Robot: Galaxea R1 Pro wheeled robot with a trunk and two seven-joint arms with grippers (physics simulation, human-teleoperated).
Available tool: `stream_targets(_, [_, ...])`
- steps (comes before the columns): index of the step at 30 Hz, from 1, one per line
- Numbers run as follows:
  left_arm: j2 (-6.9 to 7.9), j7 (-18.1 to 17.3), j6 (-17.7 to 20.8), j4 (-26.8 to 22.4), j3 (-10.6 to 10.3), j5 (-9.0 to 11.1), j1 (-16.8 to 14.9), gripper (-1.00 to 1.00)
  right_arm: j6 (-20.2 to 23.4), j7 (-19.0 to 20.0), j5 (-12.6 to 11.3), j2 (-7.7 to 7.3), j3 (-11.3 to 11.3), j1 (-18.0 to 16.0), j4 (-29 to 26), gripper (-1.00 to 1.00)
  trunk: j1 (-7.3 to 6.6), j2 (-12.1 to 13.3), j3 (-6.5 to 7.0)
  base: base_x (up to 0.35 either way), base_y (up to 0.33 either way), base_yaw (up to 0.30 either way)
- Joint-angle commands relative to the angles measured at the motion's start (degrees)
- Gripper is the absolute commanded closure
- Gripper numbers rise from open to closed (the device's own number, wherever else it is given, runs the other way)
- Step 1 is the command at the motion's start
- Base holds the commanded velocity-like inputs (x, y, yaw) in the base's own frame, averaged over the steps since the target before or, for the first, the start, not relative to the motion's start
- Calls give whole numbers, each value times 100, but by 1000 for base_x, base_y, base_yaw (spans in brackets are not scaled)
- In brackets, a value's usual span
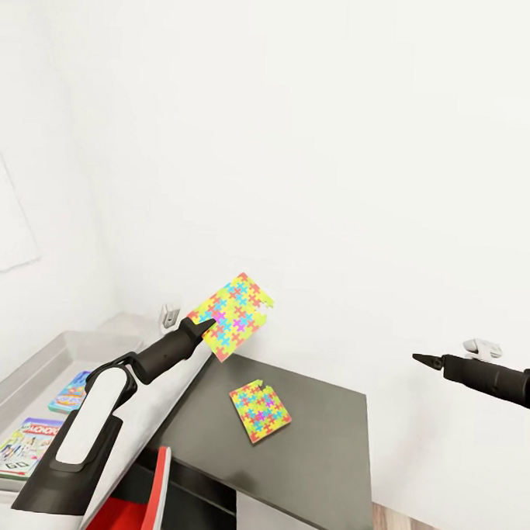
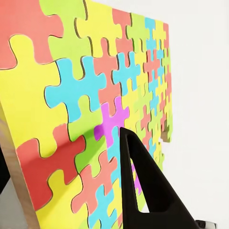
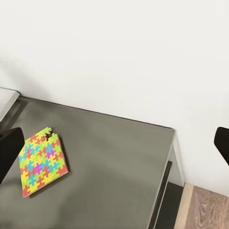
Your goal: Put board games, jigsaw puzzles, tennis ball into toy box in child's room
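Because the jigsaw puzzle (image 1: 236, 315) above the table (image 1: 326, 431) is a thin, stiff, light board, our left gripper (image 1: 205, 324) pinches its edge; right gripper (image 1: 420, 359) is wide open, empty.

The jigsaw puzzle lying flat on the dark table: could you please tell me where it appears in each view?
Head view: jigsaw puzzle lying on the dark table, below the second puzzle held by the left gripper.
Left wrist view: not in it.
Right wrist view: at the picture's lower left.
Shared landmark: the table's dark top.
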Motion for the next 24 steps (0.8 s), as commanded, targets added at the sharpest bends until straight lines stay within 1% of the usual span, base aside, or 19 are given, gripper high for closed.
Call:
stream_targets(1, [4,53,8,-7,-6,60,-6,100,30,59,56,0,-7,-9,-4,-100,4,-14,-14,10,14,0])
stream_targets(11, [4,54,8,-8,-6,60,-3,100,42,62,52,-4,-9,-6,-10,-100,4,-14,-14,3,4,0])
stream_targets(15, [9,43,8,-8,75,60,10,100,43,60,55,-2,-9,-3,-58,-100,4,-14,-14,0,0,0])
stream_targets(18, [11,32,8,-8,261,73,43,100,44,59,55,1,-8,-2,-73,-100,4,-14,-14,0,0,0])
stream_targets(19, [13,11,11,-10,418,86,81,100,44,59,53,2,-8,-2,-79,-100,4,-14,-14,0,0,0])
stream_targets(21, [18,-4,21,-16,610,100,126,100,44,59,49,3,-7,-2,-81,-100,4,-14,-14,0,0,0])
stream_targets(22, [18,-4,21,-16,610,100,126,100,44,59,49,3,-7,-2,-81,-100,4,-14,-14,0,0,0])
stream_targets(24, [37,-15,37,-19,880,113,192,100,44,59,45,6,-7,-2,-81,-100,4,-14,-14,0,0,0])
